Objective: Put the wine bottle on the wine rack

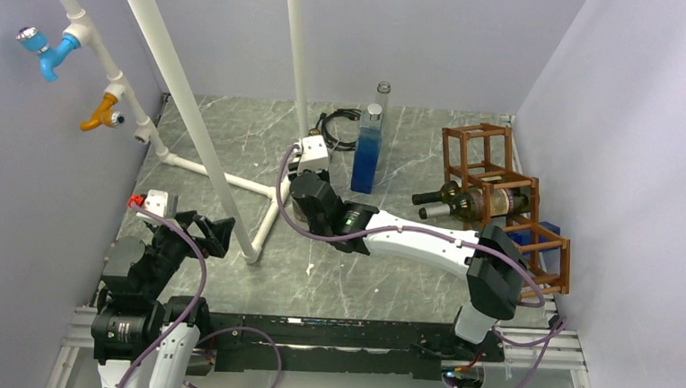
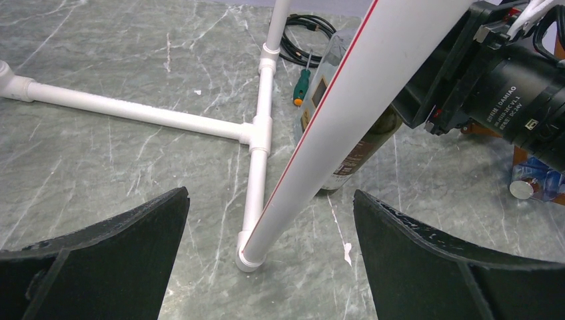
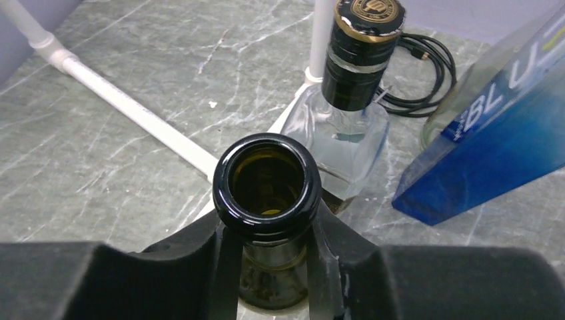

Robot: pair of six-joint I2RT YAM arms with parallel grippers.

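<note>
The wine bottle [image 3: 268,183] is dark glass with an open mouth and stands upright on the grey marble table. My right gripper [image 3: 268,248] is shut on its neck just below the lip. In the top view my right gripper [image 1: 309,186] covers the bottle, left of table centre. The bottle's labelled body shows in the left wrist view [image 2: 365,150] behind a slanted white pipe. The reddish-brown wine rack [image 1: 505,179] stands at the back right, with two bottles [image 1: 476,203] lying in its cells. My left gripper [image 1: 208,232] is open and empty, near left; its jaws stand wide apart [image 2: 270,267].
A white PVC pipe frame [image 1: 202,122] crosses the left and middle of the table, its foot [image 2: 250,257] in front of my left gripper. A tall blue bottle [image 1: 366,155] and a clear square bottle with a black cap [image 3: 346,127] stand close behind the wine bottle. A black cable coil [image 1: 339,126] and a screwdriver [image 2: 301,83] lie at the back.
</note>
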